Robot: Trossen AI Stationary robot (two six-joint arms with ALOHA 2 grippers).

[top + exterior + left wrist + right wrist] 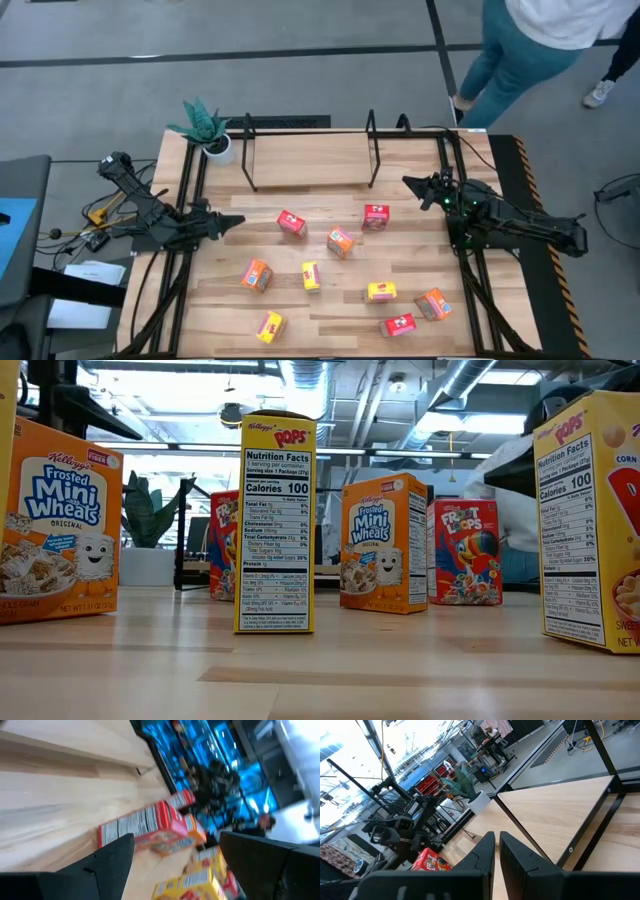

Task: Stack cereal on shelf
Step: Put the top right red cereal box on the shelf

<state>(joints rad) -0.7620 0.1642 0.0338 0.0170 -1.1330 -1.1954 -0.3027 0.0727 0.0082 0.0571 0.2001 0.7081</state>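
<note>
Nine cereal boxes lie scattered on the tabletop (pixel 300 300), none yet on the empty shelf (pixel 310 160). The left gripper (pixel 232 222), fingers spread, points at the nearest red box (pixel 291 224), just ahead of it. The right gripper (pixel 410 184), fingers pressed together, waits beside the shelf.

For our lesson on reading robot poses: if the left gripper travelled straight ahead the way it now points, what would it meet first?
The left gripper, jaws open, points across the table toward the right. The first thing in that line looks to be the red cereal box lying nearest it; the left wrist view shows that box straight ahead, though depth is uncertain.
</note>
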